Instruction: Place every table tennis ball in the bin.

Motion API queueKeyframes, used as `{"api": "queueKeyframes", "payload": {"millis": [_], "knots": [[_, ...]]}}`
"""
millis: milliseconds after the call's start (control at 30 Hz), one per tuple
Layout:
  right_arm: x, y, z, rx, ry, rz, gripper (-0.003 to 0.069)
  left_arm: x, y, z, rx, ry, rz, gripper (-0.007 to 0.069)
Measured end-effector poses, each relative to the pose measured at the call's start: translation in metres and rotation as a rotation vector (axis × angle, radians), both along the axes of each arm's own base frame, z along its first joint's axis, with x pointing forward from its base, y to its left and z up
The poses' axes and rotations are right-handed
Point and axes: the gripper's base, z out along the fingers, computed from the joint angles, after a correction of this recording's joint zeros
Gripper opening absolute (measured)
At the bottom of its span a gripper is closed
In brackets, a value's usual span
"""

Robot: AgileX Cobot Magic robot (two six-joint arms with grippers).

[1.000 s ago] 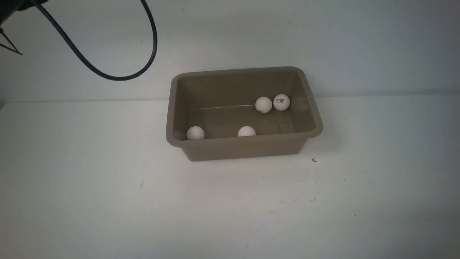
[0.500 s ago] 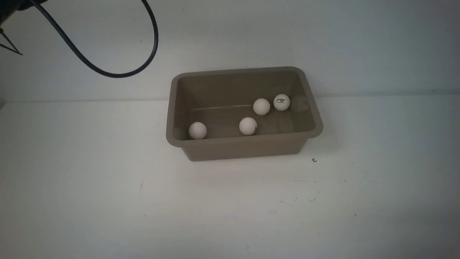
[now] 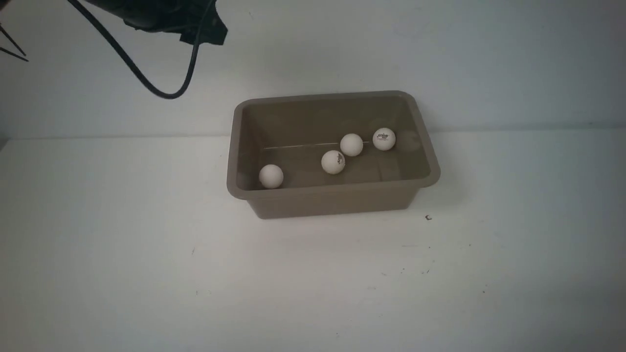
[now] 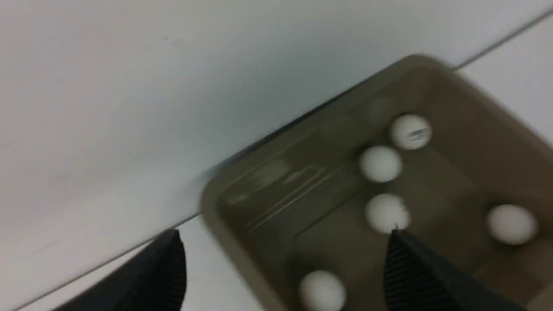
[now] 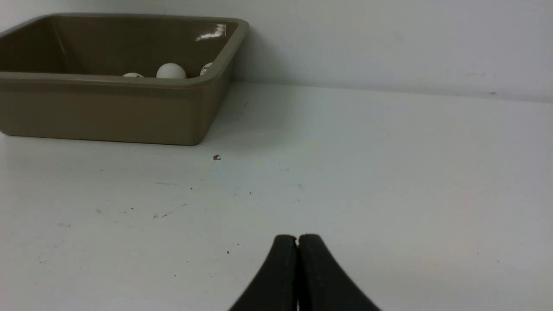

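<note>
White and faintly speckled, the table (image 3: pixel 146 274) meets a pale wall, and the bin (image 3: pixel 332 200) stands on it close to that wall. All five table tennis balls lie on the bin's floor. The logo ball (image 3: pixel 384 139) sits toward the right end by the far wall, a plain ball (image 3: pixel 351 144) just beside it on its left, apart from it. A third ball (image 3: pixel 333 162) with a faint dark mark rests near the middle, close to the plain one. The fourth ball (image 3: pixel 271 176) lies alone in the near left corner.

Up in the front view's top left corner, the left arm (image 3: pixel 166 17) hangs dark above the table, its cable (image 3: pixel 146 83) looping down. Its wrist view (blurred) shows the left gripper (image 4: pixel 285 263) with fingers (image 4: pixel 166 268) spread wide and nothing between them, above the bin's edge. The right gripper (image 5: pixel 297 242) hovers low over bare table well apart from the bin, its fingers (image 5: pixel 283 268) pressed together and holding nothing.
</note>
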Motion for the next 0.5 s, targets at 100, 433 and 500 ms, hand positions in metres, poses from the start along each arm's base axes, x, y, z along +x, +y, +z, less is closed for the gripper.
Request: {"api": "queueKeyframes", "payload": {"millis": [100, 433, 500], "knots": [[0.0, 0.0, 0.0, 0.0, 0.0, 0.0, -0.0017, -0.03, 0.004, 0.024, 0.067, -0.044, 0.014, 0.0552], [0.0, 0.0, 0.0, 0.0, 0.0, 0.0, -0.0017, -0.239, 0.04, 0.126, 0.076, -0.355, 0.132, 0.0552], [0.0, 0.0, 0.0, 0.0, 0.0, 0.0, -0.0017, -0.272, 0.046, 0.128, 0.071, -0.403, 0.152, 0.0552]]}}
